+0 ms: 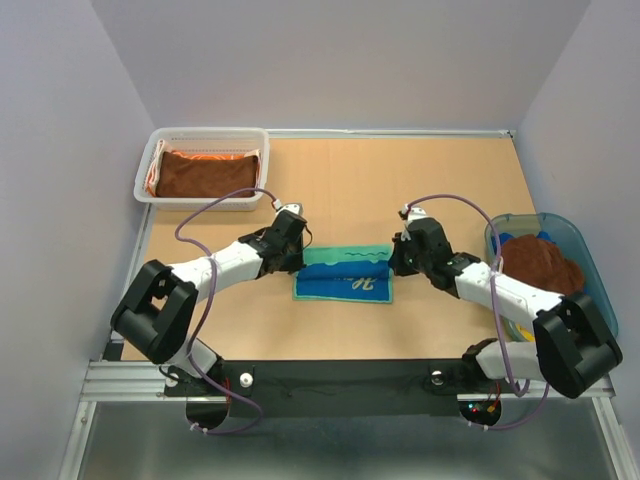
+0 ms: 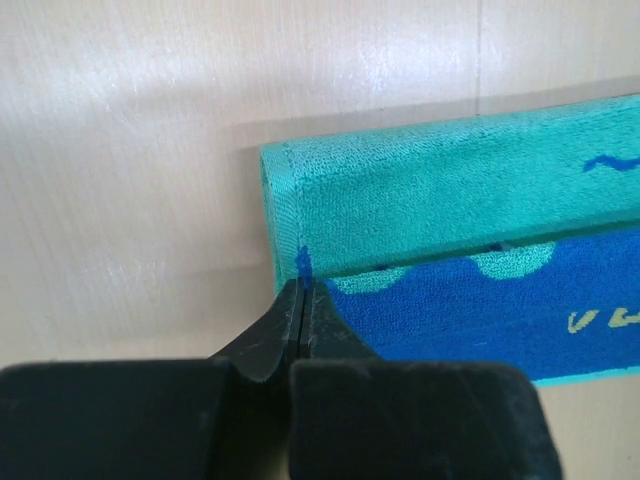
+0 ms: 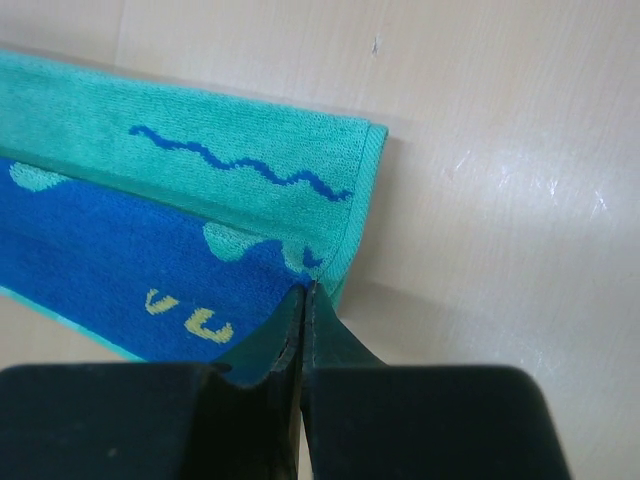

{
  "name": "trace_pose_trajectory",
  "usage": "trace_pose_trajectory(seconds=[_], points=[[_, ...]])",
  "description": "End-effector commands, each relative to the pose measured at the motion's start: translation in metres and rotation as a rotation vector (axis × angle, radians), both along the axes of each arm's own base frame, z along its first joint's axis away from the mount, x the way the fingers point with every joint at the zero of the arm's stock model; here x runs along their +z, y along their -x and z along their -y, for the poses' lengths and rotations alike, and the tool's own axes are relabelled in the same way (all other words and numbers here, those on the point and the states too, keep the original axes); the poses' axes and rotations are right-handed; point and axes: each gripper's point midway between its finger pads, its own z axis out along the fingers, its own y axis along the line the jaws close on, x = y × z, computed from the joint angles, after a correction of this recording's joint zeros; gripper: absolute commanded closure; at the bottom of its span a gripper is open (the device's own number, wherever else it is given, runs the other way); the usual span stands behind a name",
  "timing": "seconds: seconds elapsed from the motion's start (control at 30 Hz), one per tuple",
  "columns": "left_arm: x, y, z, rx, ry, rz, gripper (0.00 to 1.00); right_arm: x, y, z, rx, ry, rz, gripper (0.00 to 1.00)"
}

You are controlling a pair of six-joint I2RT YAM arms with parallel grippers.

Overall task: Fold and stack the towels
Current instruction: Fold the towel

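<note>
On the table [image 1: 400, 180], between the arms, the green-and-blue towel [image 1: 345, 275] lies folded lengthwise. It is judged soft, light and limp; hold it at the end corners. The left gripper [image 2: 303, 290] and right gripper [image 3: 305, 292] are each closed at one such corner, apparently pinching the hem.

Bright even light, towel [image 2: 450, 190] casting soft shadow

Towel [image 1: 344, 275] between far-left basket [image 1: 208, 132] and right tub [image 1: 592, 262].
</note>
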Motion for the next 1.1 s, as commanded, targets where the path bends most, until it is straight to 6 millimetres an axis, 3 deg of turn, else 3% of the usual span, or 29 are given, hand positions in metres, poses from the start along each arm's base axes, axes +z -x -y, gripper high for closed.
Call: trace_pose_trajectory(seconds=[0.0,0.17,0.3,0.53,0.83,0.93,0.97,1.03,1.07], points=[[0.025,-0.001,-0.014,0.01,-0.029,0.063,1.0,0.035,-0.016,0.004,-0.018,0.003,0.094,0.99],[0.042,0.002,-0.014,0.018,0.01,0.08,1.0,0.039,-0.009,0.003,0.01,0.002,0.089,0.99],[0.041,0.012,-0.012,0.009,0.041,0.064,1.0,0.034,0.001,0.001,0.023,-0.025,0.058,0.99],[0.021,0.032,-0.008,-0.02,0.078,-0.005,1.0,0.024,0.011,0.002,0.009,-0.043,0.017,1.0],[-0.014,0.044,-0.016,-0.007,0.05,-0.058,1.0,-0.009,0.018,0.004,-0.027,-0.018,-0.099,1.0],[-0.016,0.046,-0.016,-0.007,0.053,-0.068,0.91,-0.01,0.019,0.004,-0.022,-0.016,-0.103,0.95],[-0.013,0.047,-0.014,-0.007,0.064,-0.066,0.82,-0.007,0.021,-0.001,0.001,-0.036,-0.106,0.91],[-0.002,0.05,-0.012,-0.015,0.089,-0.044,0.73,0.002,0.024,-0.007,0.043,-0.061,-0.106,0.77],[0.003,0.05,-0.012,-0.015,0.1,-0.033,0.6,0.01,0.025,-0.01,0.061,-0.077,-0.094,0.68]])
